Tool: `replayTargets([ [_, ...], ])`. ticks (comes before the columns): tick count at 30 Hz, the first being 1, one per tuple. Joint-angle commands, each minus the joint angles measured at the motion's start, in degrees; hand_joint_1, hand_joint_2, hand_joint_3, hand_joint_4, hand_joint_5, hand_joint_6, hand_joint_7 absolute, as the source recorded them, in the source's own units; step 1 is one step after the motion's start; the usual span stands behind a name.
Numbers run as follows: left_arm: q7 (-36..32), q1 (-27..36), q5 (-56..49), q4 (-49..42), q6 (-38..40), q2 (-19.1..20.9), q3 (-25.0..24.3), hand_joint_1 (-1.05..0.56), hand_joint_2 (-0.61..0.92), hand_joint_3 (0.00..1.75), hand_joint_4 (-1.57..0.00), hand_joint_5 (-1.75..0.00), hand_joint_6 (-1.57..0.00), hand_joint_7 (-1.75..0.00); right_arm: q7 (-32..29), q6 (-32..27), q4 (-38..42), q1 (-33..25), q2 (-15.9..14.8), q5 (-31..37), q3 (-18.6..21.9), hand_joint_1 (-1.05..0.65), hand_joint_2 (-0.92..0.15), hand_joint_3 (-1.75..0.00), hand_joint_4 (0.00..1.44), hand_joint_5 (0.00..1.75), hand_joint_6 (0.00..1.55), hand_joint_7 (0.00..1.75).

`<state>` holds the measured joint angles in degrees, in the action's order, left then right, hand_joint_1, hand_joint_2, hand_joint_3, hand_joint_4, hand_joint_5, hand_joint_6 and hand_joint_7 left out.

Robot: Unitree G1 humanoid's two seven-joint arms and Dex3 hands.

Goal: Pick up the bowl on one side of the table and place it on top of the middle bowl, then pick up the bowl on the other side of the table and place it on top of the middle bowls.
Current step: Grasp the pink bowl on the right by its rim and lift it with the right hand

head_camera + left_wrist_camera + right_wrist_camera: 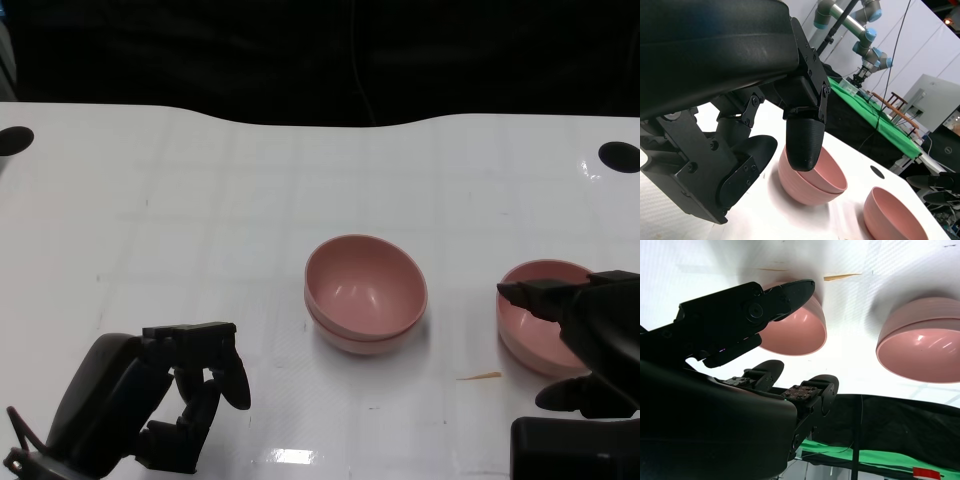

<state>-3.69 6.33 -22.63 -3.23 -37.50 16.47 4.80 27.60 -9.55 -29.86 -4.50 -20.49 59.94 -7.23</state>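
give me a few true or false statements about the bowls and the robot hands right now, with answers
1. The middle stack is two pink bowls nested together. True.
2. A third pink bowl sits on the table's right side. True.
3. The left robot hand holds a bowl. False: it holds nothing and rests away from the stack.
4. The right robot hand is at the right bowl, a finger over its rim. True.
5. The right bowl is already on the stack. False: it is on the table, apart from the stack.
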Motion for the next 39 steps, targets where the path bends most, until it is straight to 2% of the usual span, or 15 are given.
replayTargets([
  [1, 0.11, -0.18, -0.21, -0.1, 0.15, 0.54, -0.17, 0.0, 0.22, 1.56, -0.9, -1.69, -0.83, -1.5, 0.46, -0.41, -0.8, 0.61, -1.03, 0.36, -0.07, -0.6, -0.84, 0.0, 0.36, 0.25, 0.36, 0.02],
  [9, 0.12, -0.84, -0.65, -0.32, 0.16, 0.28, 0.37, -0.01, 0.21, 1.56, -0.9, -1.68, -0.83, -1.49, -0.53, -2.85, 10.17, 5.12, -1.03, 4.04, -3.11, -0.55, -0.88, -0.01, 0.39, 0.17, 0.35, 0.0],
  [17, 0.55, -0.63, -0.17, 0.22, 0.28, 0.37, 0.24, -0.03, 0.22, 1.58, -0.9, -1.7, -0.83, -1.5, -7.66, -4.4, 23.77, 8.8, -1.16, 5.03, -6.34, -0.54, -0.88, -0.01, 0.43, 0.13, 0.37, 0.01],
  [24, 0.82, -0.77, -0.4, 0.39, 0.47, 0.47, 0.3, -0.03, 0.22, 1.57, -0.91, -1.69, -0.83, -1.5, -9.18, -4.84, 27.82, 10.29, -2.21, 4.77, -8.52, -0.55, -0.9, 0.0, 0.45, 0.12, 0.38, 0.01],
  [25, 0.85, -0.82, -0.54, 0.46, 0.56, 0.5, 0.33, -0.04, 0.22, 1.57, -0.91, -1.69, -0.83, -1.5, -8.88, -4.93, 29.03, 10.83, -2.42, 4.81, -9.1, -0.49, -0.91, -0.03, 0.56, 0.16, 0.4, 0.02],
  [27, 0.94, -0.91, -0.67, 0.47, 0.62, 0.57, 0.35, -0.04, 0.21, 1.57, -0.9, -1.7, -0.83, -1.5, -8.17, -4.68, 30.88, 11.76, -2.99, 4.32, -9.98, -0.46, -0.92, -0.05, 0.62, 0.18, 0.42, 0.02],
  [28, 1.01, -0.95, -0.63, 0.45, 0.61, 0.61, 0.33, -0.03, 0.21, 1.57, -0.9, -1.69, -0.83, -1.49, -7.87, -3.93, 31.78, 12.23, -3.43, 3.35, -10.18, -0.4, -0.92, -0.09, 0.8, 0.31, 0.56, 0.07],
  [29, 1.1, -1.02, -0.53, 0.38, 0.58, 0.63, 0.31, -0.03, 0.21, 1.57, -0.9, -1.69, -0.83, -1.49, -7.75, -2.85, 32.78, 12.69, -3.9, 2.01, -10.27, -0.35, -0.92, -0.12, 0.85, 0.53, 0.65, 0.06],
  [30, 1.18, -1.06, -0.45, 0.33, 0.57, 0.62, 0.28, -0.03, 0.21, 1.57, -0.9, -1.69, -0.83, -1.49, -7.76, -2.11, 33.48, 13.02, -4.27, 0.99, -10.37, -0.31, -0.92, -0.13, 0.8, 0.87, 0.71, 0.04],
  [31, 1.23, -1.08, -0.41, 0.31, 0.56, 0.61, 0.26, -0.03, 0.21, 1.57, -0.9, -1.69, -0.83, -1.49, -7.91, -1.7, 33.89, 13.23, -4.56, 0.27, -10.5, -0.28, -0.92, -0.14, 0.76, 1.1, 0.75, 0.02],
  [32, 1.26, -1.09, -0.39, 0.3, 0.56, 0.6, 0.25, -0.03, 0.22, 1.56, -0.9, -1.69, -0.83, -1.49, -8.05, -1.54, 34.1, 13.37, -4.78, -0.19, -10.65, -0.27, -0.92, -0.14, 0.75, 1.18, 0.76, 0.02],
  [34, 1.58, -1.11, -0.33, 0.4, 0.87, 0.69, 0.29, -0.03, 0.22, 1.56, -0.9, -1.69, -0.82, -1.49, -8.03, -0.74, 35.9, 14.52, -5.45, -0.92, -11.39, -0.26, -0.92, -0.2, 0.75, 1.27, 0.76, 0.01],
  [35, 1.73, -1.1, -0.33, 0.49, 1.06, 0.73, 0.32, -0.03, 0.22, 1.56, -0.9, -1.69, -0.82, -1.49, -8.86, -0.11, 36.76, 14.92, -5.79, -1.23, -11.67, -0.27, -0.92, -0.23, 0.75, 1.24, 0.79, 0.03],
  [38, 2.12, -1.21, -0.3, 0.46, 1.27, 0.78, 0.39, -0.03, 0.22, 1.56, -0.9, -1.69, -0.82, -1.49, -13.28, 2.1, 38.29, 15.05, -6.22, -2.77, -11.38, -0.27, -0.92, -0.26, 0.87, 0.92, 0.96, 0.05],
  [39, 2.15, -1.25, -0.34, 0.49, 1.33, 0.77, 0.44, -0.03, 0.23, 1.56, -0.89, -1.69, -0.82, -1.49, -15.14, 2.94, 38.76, 14.94, -6.21, -3.46, -11.09, -0.27, -0.92, -0.26, 0.89, 0.89, 0.98, 0.05],
])
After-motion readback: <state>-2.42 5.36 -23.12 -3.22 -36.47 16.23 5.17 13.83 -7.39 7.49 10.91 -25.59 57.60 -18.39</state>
